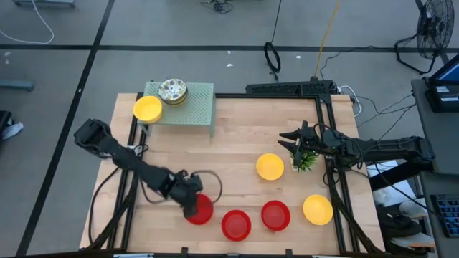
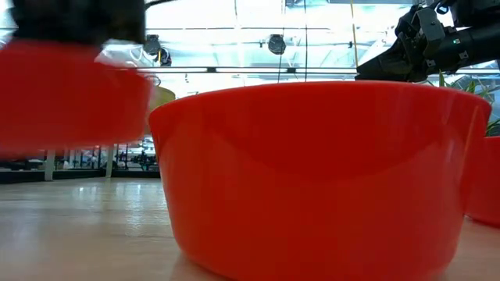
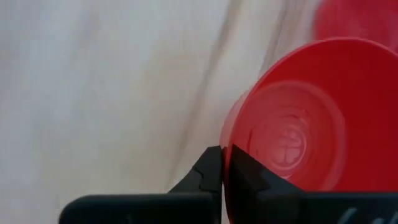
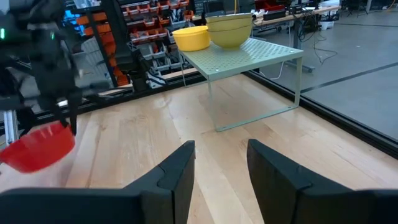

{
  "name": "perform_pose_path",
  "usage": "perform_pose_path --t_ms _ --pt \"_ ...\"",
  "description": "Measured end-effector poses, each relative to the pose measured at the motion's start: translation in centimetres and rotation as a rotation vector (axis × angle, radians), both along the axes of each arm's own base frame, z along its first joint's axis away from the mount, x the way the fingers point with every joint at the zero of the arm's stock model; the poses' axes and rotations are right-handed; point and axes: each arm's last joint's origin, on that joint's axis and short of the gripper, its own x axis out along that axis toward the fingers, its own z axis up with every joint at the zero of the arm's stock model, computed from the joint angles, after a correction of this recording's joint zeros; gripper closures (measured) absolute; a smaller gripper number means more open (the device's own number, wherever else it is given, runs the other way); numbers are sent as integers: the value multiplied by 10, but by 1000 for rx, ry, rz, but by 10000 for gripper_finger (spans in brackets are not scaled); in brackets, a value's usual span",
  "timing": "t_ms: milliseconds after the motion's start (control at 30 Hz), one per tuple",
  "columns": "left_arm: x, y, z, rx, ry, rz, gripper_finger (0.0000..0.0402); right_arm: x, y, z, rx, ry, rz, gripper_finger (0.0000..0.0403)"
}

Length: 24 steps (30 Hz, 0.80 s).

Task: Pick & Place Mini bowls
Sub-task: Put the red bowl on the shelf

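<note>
Jaws pinch red bowl (image 1: 201, 210) beside red neighbours (image 1: 236, 224).

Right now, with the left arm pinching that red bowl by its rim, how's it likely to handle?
The red bowl looks like thin, rigid plastic, so probably light. The left end effector grips only its rim, and the bowl hangs tilted, so it may pivot or slip. Its glossy surface suggests little friction; set down on its flat base it should sit steady.
</note>
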Motion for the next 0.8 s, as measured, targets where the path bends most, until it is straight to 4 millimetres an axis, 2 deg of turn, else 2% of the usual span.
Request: perform_pose_path --t_ms 200,333,467,667,800 --pt "18 46 56 91 -197 13 394 0 0 0 0 0 0 266" --pt "22 83 86 116 -232 2 394 0 0 0 0 0 1 266" --pt "24 121 110 156 -233 63 389 0 0 0 0 0 0 266" --pt "16 177 132 221 -174 187 395 0 0 0 0 -1 0 266" --pt "6 211 137 220 -132 248 387 0 0 0 0 -1 0 266"
